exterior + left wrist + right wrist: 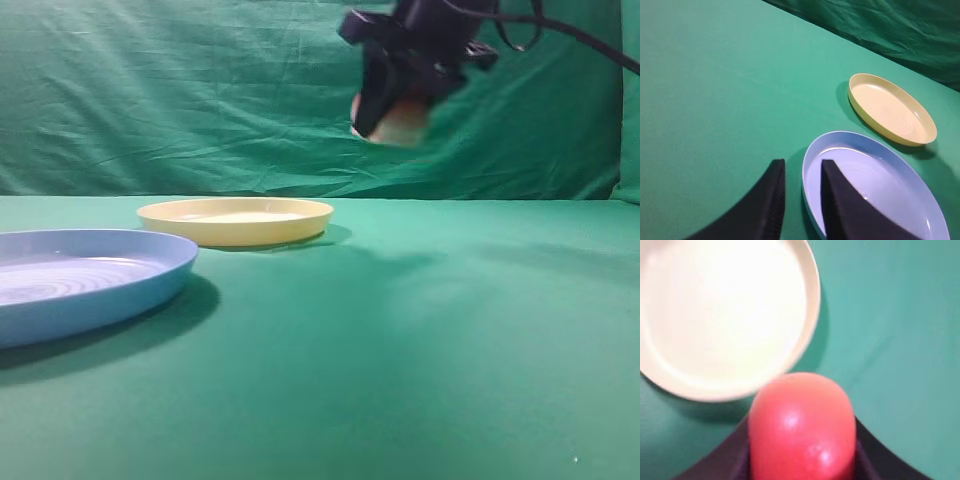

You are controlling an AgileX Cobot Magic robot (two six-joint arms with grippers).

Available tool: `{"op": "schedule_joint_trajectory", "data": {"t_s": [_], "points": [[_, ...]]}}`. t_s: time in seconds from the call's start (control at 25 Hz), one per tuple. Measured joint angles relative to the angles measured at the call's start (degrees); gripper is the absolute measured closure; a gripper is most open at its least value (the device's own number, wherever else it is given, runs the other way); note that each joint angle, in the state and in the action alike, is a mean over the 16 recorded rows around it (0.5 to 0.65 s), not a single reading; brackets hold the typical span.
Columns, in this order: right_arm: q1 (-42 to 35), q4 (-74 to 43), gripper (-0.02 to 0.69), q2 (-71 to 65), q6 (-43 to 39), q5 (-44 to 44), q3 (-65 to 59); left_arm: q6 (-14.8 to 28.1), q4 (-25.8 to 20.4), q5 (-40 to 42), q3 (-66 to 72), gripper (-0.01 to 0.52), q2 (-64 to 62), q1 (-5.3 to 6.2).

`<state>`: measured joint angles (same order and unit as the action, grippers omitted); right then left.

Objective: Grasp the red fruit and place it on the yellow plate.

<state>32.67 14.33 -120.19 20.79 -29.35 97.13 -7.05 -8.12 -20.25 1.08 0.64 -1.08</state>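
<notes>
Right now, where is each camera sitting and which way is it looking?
Exterior high: low by the table, facing the green backdrop; the right gripper holds the dome-shaped red fruit aloft.
Left wrist: on the left arm, looking down at the round light blue plastic plate; its two dark jaws show.
Right wrist: on the right arm, looking straight down past the fruit.
All three share the round shallow pale yellow plastic plate.
</notes>
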Motion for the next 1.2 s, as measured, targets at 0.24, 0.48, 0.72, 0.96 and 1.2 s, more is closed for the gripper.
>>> {"op": "schedule_joint_trajectory", "data": {"t_s": [0.24,0.48,0.72,0.96,1.2], "points": [[2.3,0.8,0.3,-6.4,0.4,2.8,4.1,0.0,0.0,0.0,0.0,0.357,0.0,0.0],[2.5,0.6,0.164,-9.2,1.2,2.2,7.4,0.0,0.0,0.0,0.0,0.357,0.0,0.0],[2.5,-2.6,0.114,-7.4,2.0,-2.1,12.1,0.0,0.0,0.0,0.0,0.357,0.0,0.0],[2.5,-7.3,0.309,-1.4,-0.5,-12.3,16.9,0.0,0.0,0.0,0.0,0.357,0.0,0.0],[2.5,-12.1,0.54,6.9,-6.4,-24.7,18.3,0.0,0.0,0.0,0.0,0.357,0.0,0.0]]}}
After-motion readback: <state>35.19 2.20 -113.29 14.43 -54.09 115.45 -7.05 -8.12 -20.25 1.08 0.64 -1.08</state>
